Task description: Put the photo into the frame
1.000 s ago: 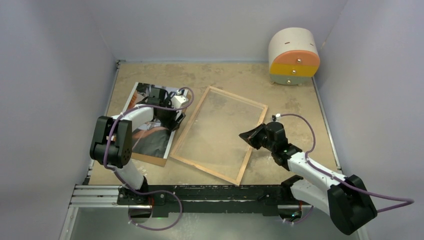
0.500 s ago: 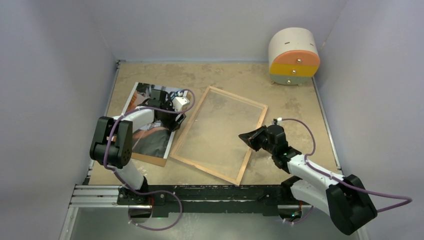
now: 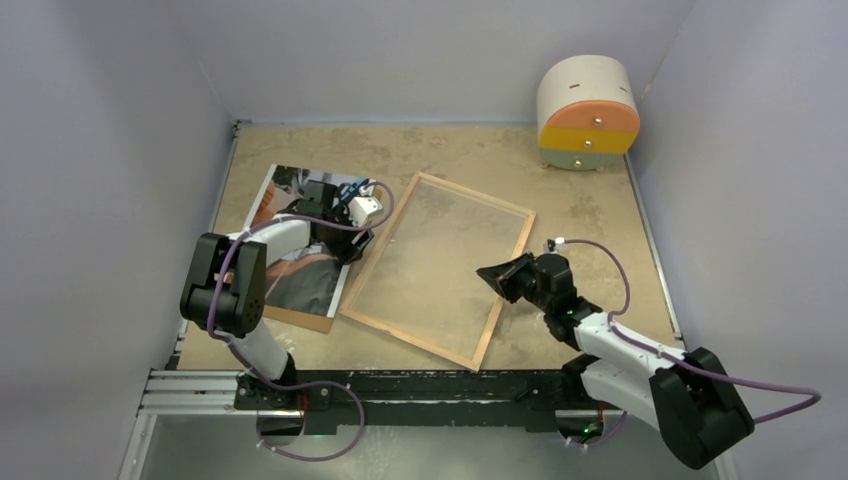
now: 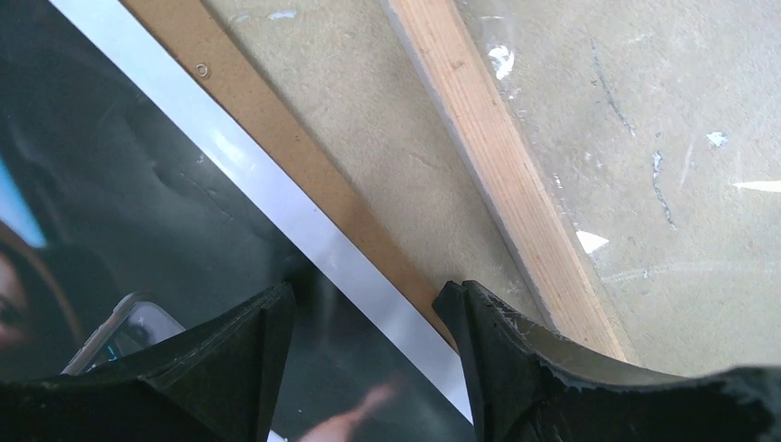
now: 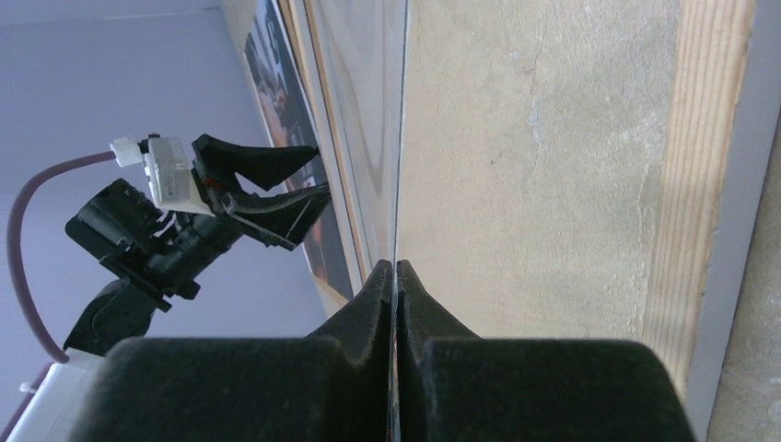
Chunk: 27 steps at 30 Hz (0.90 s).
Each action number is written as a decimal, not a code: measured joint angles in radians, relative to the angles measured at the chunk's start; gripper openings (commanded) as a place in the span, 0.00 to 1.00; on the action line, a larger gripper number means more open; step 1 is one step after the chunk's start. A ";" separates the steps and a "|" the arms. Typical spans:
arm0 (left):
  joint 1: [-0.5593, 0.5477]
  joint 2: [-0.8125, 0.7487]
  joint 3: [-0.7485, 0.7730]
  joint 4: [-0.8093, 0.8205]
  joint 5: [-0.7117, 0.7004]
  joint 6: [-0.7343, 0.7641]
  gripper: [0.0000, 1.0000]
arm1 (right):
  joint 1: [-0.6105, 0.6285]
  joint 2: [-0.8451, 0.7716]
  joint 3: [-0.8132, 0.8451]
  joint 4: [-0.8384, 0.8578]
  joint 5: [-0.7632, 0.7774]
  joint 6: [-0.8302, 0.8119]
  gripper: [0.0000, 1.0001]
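Your left gripper [image 4: 368, 302] hangs jaws apart over the photo [image 4: 138, 212], just left of the frame [image 4: 497, 175] — your right gripper [image 5: 396, 269] is pinched tight at its right rail.

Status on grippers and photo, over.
Left gripper open astride photo edge nearest frame. Right gripper shut at frame's right rail. Photo flat on board, not in frame. Nothing lying between board and frame.

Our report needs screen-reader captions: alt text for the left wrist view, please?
The open left gripper straddles the photo's white-bordered edge, which lies on a brown board. To the right, across a strip of table, runs the frame's wooden rail.
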 measured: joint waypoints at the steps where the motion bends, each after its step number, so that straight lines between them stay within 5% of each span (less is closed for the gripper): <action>1: -0.003 0.000 -0.002 0.001 0.000 0.003 0.66 | 0.000 0.006 0.000 0.007 0.000 -0.002 0.00; 15: -0.010 -0.014 -0.014 -0.006 0.035 0.029 0.65 | -0.100 0.219 0.118 0.043 -0.106 -0.118 0.00; 27: -0.010 -0.023 -0.017 -0.055 0.095 0.058 0.63 | -0.161 0.236 0.182 0.006 -0.214 -0.242 0.00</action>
